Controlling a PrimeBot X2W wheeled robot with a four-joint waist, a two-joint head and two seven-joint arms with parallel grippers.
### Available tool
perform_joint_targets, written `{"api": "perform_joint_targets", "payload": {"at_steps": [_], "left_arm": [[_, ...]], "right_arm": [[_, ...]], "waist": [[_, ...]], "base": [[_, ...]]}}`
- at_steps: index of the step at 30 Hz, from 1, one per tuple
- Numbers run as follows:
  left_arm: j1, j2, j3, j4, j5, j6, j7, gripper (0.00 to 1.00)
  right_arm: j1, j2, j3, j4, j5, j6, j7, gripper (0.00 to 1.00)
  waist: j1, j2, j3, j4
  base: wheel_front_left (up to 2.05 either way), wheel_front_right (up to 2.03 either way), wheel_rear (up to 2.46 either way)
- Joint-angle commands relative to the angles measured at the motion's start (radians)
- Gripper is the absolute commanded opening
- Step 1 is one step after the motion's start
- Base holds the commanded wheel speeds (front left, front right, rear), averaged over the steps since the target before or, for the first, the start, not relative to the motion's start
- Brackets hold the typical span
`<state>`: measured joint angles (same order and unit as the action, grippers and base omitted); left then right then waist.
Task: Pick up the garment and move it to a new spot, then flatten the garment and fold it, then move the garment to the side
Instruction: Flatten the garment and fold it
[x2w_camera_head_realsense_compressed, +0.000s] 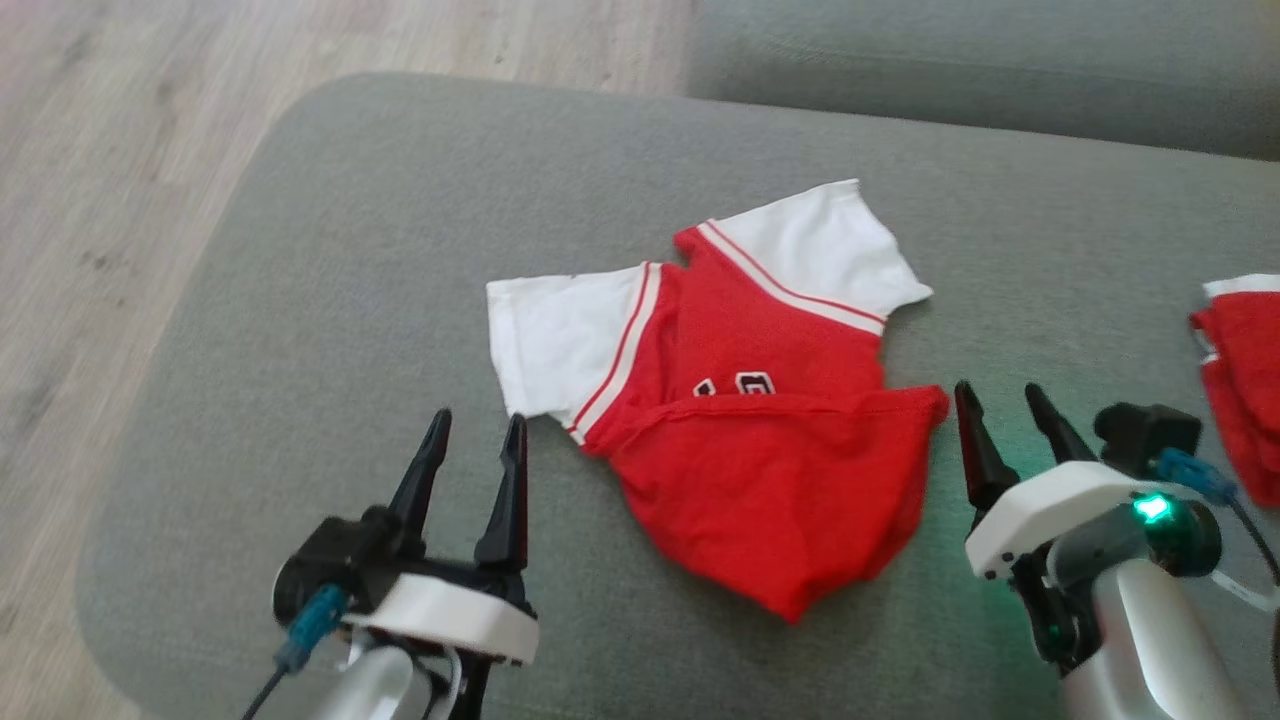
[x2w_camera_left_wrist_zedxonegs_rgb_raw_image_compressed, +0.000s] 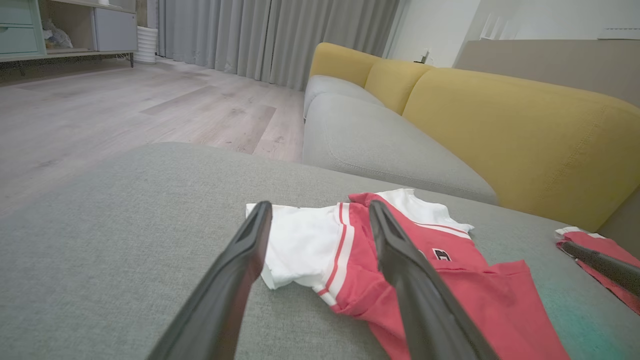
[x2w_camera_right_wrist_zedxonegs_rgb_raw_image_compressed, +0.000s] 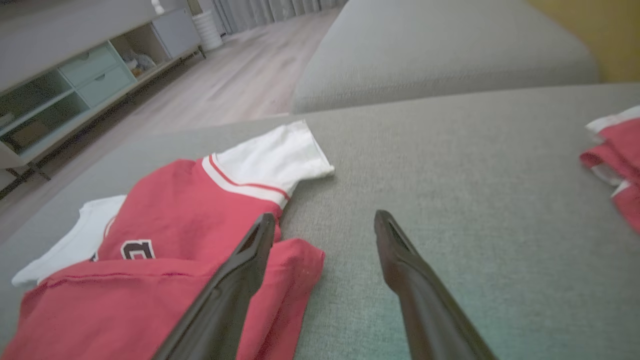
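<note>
The garment (x2w_camera_head_realsense_compressed: 740, 400) is a small red T-shirt with white sleeves, lying on a grey cushion with its lower part folded up over the chest print. It also shows in the left wrist view, garment (x2w_camera_left_wrist_zedxonegs_rgb_raw_image_compressed: 440, 280), and the right wrist view, garment (x2w_camera_right_wrist_zedxonegs_rgb_raw_image_compressed: 170, 235). My left gripper (x2w_camera_head_realsense_compressed: 475, 430) is open just left of the shirt's left sleeve, holding nothing; left gripper (x2w_camera_left_wrist_zedxonegs_rgb_raw_image_compressed: 320, 212). My right gripper (x2w_camera_head_realsense_compressed: 1000, 400) is open beside the folded hem's right corner, empty; right gripper (x2w_camera_right_wrist_zedxonegs_rgb_raw_image_compressed: 325, 222).
A second red and white cloth (x2w_camera_head_realsense_compressed: 1245, 370) lies at the cushion's right edge. The grey cushion (x2w_camera_head_realsense_compressed: 330, 250) ends at wooden floor (x2w_camera_head_realsense_compressed: 90, 200) on the left. Another grey seat (x2w_camera_left_wrist_zedxonegs_rgb_raw_image_compressed: 380, 145) and yellow backrests (x2w_camera_left_wrist_zedxonegs_rgb_raw_image_compressed: 515, 130) stand beyond. A low cabinet (x2w_camera_right_wrist_zedxonegs_rgb_raw_image_compressed: 75, 95) lines the far wall.
</note>
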<state>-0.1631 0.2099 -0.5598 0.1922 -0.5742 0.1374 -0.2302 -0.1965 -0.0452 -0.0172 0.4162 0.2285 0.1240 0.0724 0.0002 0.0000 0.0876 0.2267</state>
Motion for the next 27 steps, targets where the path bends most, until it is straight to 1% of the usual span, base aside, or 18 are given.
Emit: {"api": "perform_joint_targets", "payload": {"at_steps": [1, 4, 9, 10, 11, 12, 15, 20, 23, 27], "left_arm": [[-0.061, 0.005, 0.026, -0.025, -0.004, -0.007, -0.009, 1.00], [-0.075, -0.002, 0.028, -0.013, -0.005, -0.011, -0.012, 1.00], [-0.082, -0.009, 0.030, 0.003, -0.006, -0.017, -0.017, 1.00], [-0.082, -0.010, 0.030, 0.006, -0.006, -0.018, -0.018, 1.00], [-0.081, -0.011, 0.030, 0.009, -0.006, -0.019, -0.019, 1.00], [-0.081, -0.012, 0.030, 0.012, -0.006, -0.019, -0.020, 1.00], [-0.081, -0.012, 0.033, 0.018, -0.007, -0.020, -0.021, 1.00], [-0.075, -0.010, 0.038, 0.022, -0.007, -0.016, -0.023, 1.00], [-0.070, -0.008, 0.040, 0.021, -0.007, -0.013, -0.024, 1.00], [-0.065, -0.006, 0.038, 0.019, -0.006, -0.011, -0.025, 1.00]], "right_arm": [[-0.041, -0.005, 0.023, -0.012, 0.000, 0.007, 0.006, 1.00], [-0.071, -0.005, 0.025, 0.056, -0.002, 0.007, 0.021, 1.00], [-0.106, -0.005, 0.049, 0.146, 0.010, 0.007, 0.014, 1.00], [-0.111, -0.005, 0.057, 0.160, 0.012, 0.007, 0.012, 0.69], [-0.115, -0.005, 0.060, 0.172, 0.014, 0.007, 0.006, 0.13], [-0.120, -0.005, 0.062, 0.182, 0.009, 0.007, -0.001, 0.00], [-0.134, -0.005, 0.053, 0.201, -0.006, 0.007, -0.028, 0.00], [-0.170, -0.005, 0.017, 0.196, -0.047, 0.007, -0.064, 0.00], [-0.232, -0.010, -0.032, 0.175, -0.096, 0.007, -0.081, 0.00], [-0.349, -0.044, -0.084, 0.131, -0.161, 0.007, -0.107, 0.00]], "waist": [[-0.0002, 0.0000, 0.018, 0.021], [-0.0002, 0.0000, 0.029, 0.040], [-0.0002, 0.0000, 0.035, 0.058], [-0.0002, 0.0000, 0.035, 0.060], [-0.0002, 0.0000, 0.034, 0.062], [-0.0002, 0.0000, 0.033, 0.063], [-0.0002, 0.0000, 0.024, 0.064], [-0.0002, 0.0000, 0.005, 0.055], [-0.0002, 0.0000, -0.011, 0.045], [-0.0002, 0.0000, -0.033, 0.035]], "base": [[0.00, 0.00, 0.00], [0.00, 0.00, 0.00], [0.00, 0.00, 0.00], [0.00, 0.00, 0.00], [0.00, 0.00, 0.00], [0.00, 0.00, 0.00], [0.00, 0.00, 0.00], [0.00, 0.00, 0.00], [0.00, 0.00, 0.00], [0.00, 0.00, 0.00]]}}
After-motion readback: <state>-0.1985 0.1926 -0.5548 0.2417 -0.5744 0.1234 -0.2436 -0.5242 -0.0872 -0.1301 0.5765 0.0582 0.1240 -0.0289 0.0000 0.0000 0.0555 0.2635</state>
